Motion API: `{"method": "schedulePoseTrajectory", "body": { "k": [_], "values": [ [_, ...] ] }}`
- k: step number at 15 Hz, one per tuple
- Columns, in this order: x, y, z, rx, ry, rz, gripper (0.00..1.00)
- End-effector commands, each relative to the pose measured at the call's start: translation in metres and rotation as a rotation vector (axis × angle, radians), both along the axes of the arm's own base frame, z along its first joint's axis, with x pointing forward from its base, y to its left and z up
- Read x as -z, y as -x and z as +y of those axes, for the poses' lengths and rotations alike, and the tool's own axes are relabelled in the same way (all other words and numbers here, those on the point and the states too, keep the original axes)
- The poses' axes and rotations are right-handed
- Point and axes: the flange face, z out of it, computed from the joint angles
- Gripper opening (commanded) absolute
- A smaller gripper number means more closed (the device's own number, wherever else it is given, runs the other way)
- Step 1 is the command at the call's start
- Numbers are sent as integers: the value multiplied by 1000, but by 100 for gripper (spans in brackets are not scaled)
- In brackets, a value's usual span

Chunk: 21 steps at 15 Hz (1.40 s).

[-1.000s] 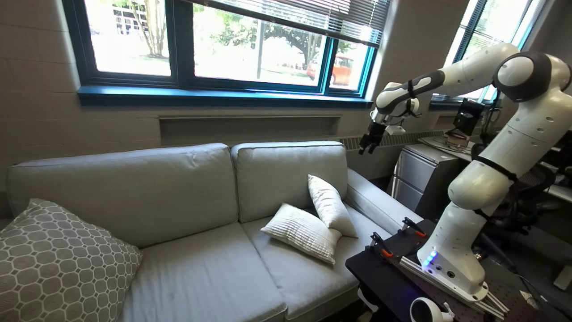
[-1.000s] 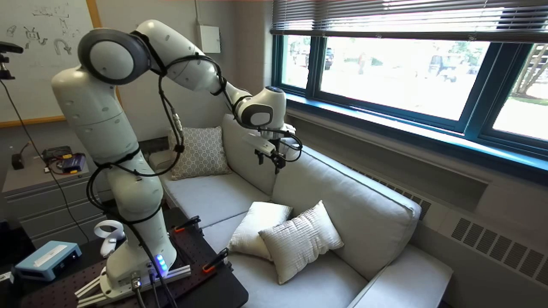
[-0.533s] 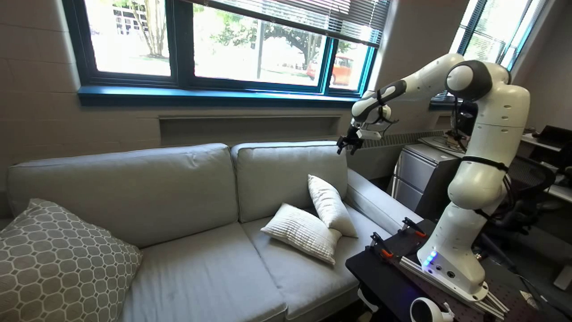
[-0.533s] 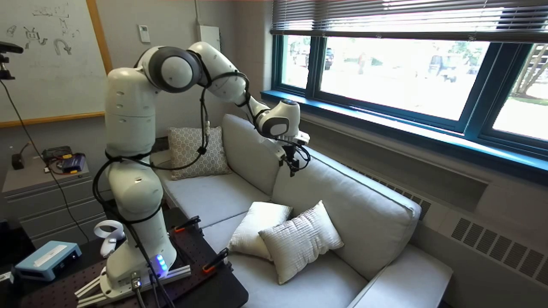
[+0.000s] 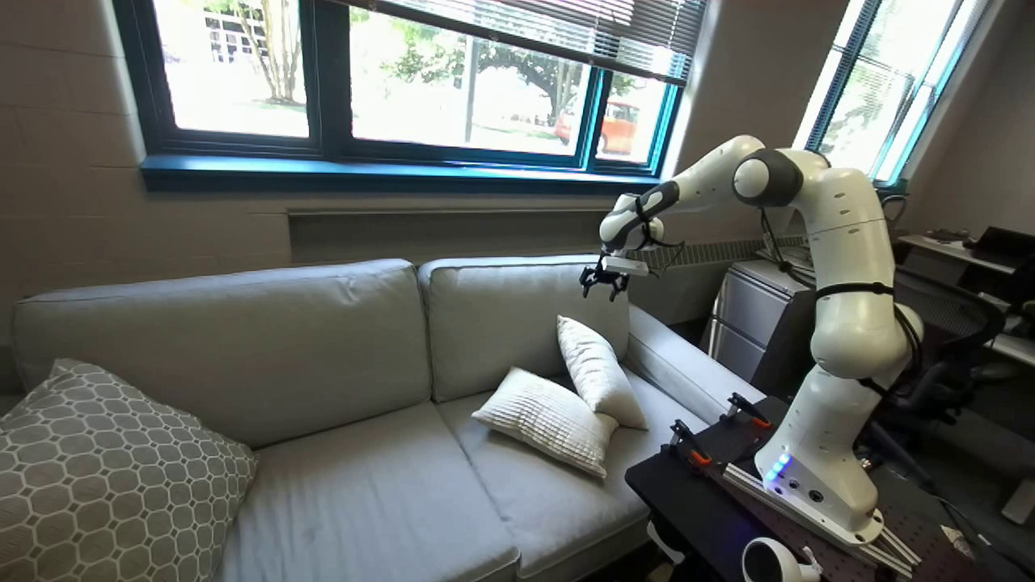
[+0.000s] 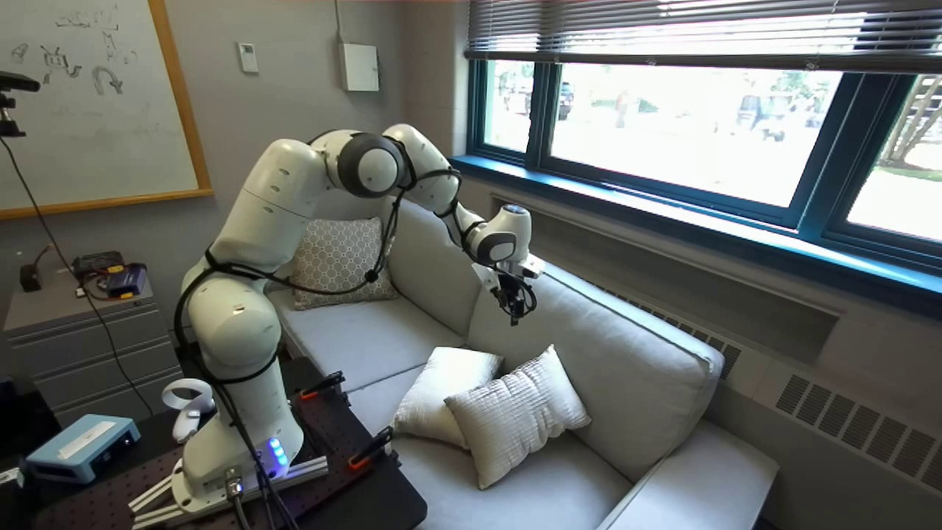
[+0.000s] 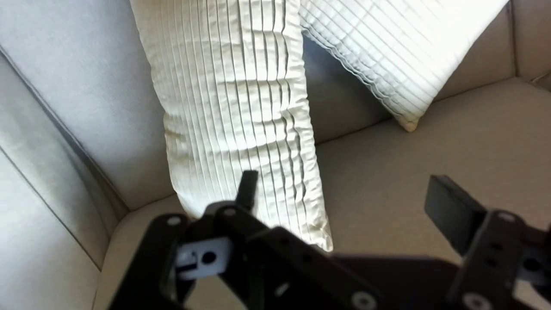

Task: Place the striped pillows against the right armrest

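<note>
Hovering blk gripper, pleated sq. pillows

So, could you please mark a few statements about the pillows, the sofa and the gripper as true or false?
1. The gripper is open. True.
2. The white pillows touch the right armrest. False: bare seat shows between the white pillows and the right armrest.
3. The white pillows overlap in both exterior views. True.
4. The lattice pillow lies beside the right armrest. False: the lattice pillow is at the other end of the sofa.
5. Both white pillows show fine lines in the wrist view. True.
</note>
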Motion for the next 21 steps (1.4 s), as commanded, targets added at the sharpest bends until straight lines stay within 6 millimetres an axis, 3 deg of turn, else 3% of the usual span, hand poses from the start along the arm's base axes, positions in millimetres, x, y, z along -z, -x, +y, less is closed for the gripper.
{"method": "schedulePoseTrajectory", "body": {
  "k": [1, 4, 5, 8, 11, 13, 16, 21],
  "values": [
    [47, -19, 3, 80, 47, 57, 100],
    [85, -17, 11, 84, 65, 134, 100],
    [77, -8, 7, 70, 41, 100, 100],
    [95, -9, 13, 69, 48, 124, 100],
    [84, -6, 10, 74, 79, 107, 100],
    [89, -8, 10, 93, 97, 75, 100],
    [120, -22, 16, 167, 97, 48, 100],
    [202, -28, 34, 289, 130, 87, 100]
  ]
}}
